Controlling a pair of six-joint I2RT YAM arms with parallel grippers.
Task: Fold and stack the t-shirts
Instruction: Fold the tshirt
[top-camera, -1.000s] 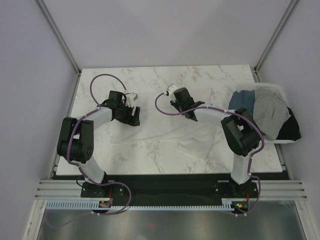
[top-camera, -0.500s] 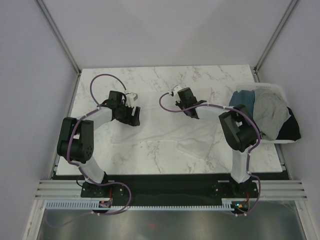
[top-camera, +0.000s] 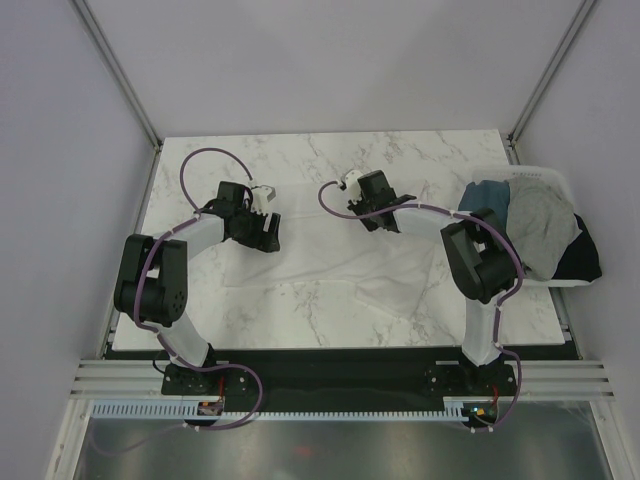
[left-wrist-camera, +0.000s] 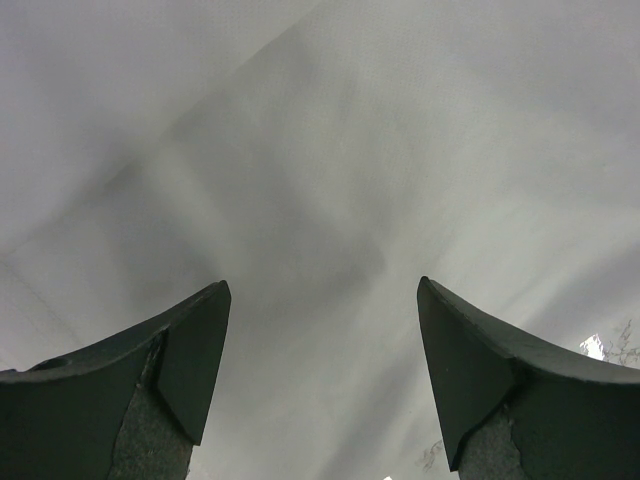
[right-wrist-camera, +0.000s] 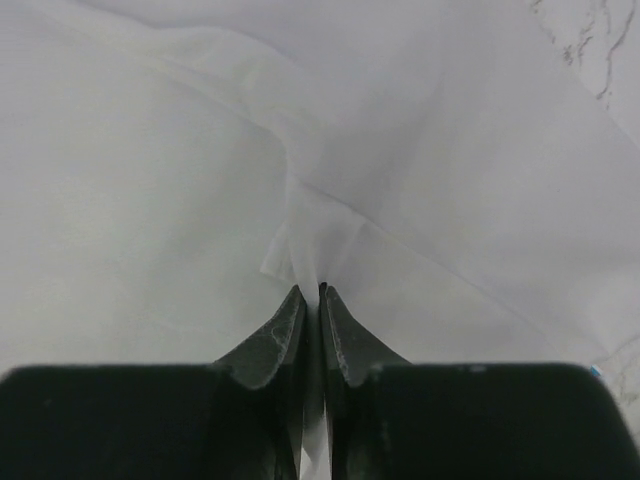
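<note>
A plain white t-shirt (top-camera: 330, 268) lies spread on the marble table. It fills the left wrist view (left-wrist-camera: 320, 150) and the right wrist view (right-wrist-camera: 180, 180). My left gripper (top-camera: 268, 239) is open just above the shirt's left part, and nothing is between its fingers (left-wrist-camera: 320, 300). My right gripper (top-camera: 372, 220) is shut on a pinched fold of the white shirt (right-wrist-camera: 318, 225) at its far right part (right-wrist-camera: 310, 290). Teal-blue (top-camera: 485, 197), light grey (top-camera: 540, 225) and black (top-camera: 585, 258) shirts lie heaped in the bin at the right.
A white plastic bin (top-camera: 545, 172) stands at the table's right edge, with shirts hanging over its rim. Bare marble (top-camera: 300, 160) shows beyond the shirt at the far side. Metal frame posts stand at the far corners.
My right gripper has moved down a little with the pinched white cloth in it. The left arm has not moved.
</note>
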